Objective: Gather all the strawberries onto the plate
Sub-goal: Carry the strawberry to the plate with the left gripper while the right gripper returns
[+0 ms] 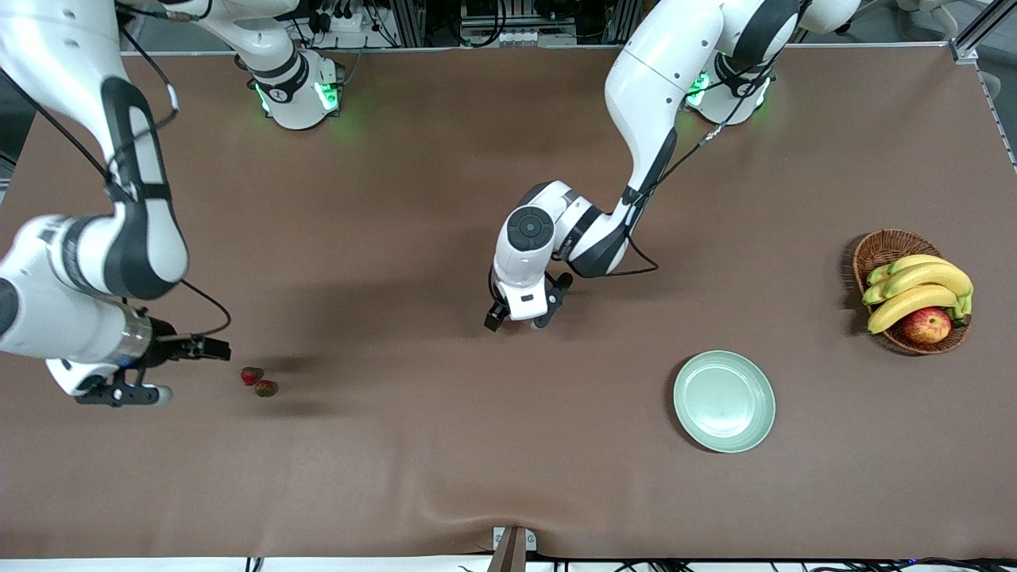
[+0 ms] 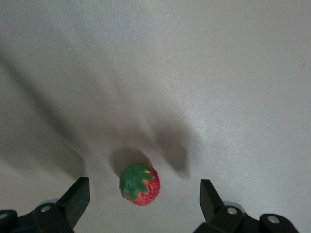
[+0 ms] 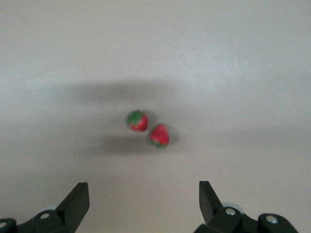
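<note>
Three strawberries are still out on the brown tabletop (image 1: 445, 477), none in the pale green plate (image 1: 724, 401), which sits toward the left arm's end, near the wicker basket (image 1: 882, 248) of bananas (image 1: 914, 298) and an apple (image 1: 927, 325). One strawberry (image 2: 140, 184) lies directly beneath the left gripper (image 2: 145, 199), which hangs low over the middle of the tabletop with its fingers (image 2: 77, 196) spread wide on either side of the berry and not touching it; the front view hides this berry under the gripper. The other pair of strawberries (image 1: 259, 382) lies close together toward the right arm's end, well apart from the plate. The right gripper (image 1: 179, 369) hovers just beside them, its fingers (image 3: 77, 199) likewise wide apart and holding nothing. These berries look very light and small, with a bumpy skin that should give decent friction, yet their rounded, tapered bodies could roll or squirt out of a careless pinch. The best hold is probably across the widest part of the red body, below the green cap, with fingers lowered nearly to the tabletop. The paired ones sit so close that taking one may nudge its neighbour.
</note>
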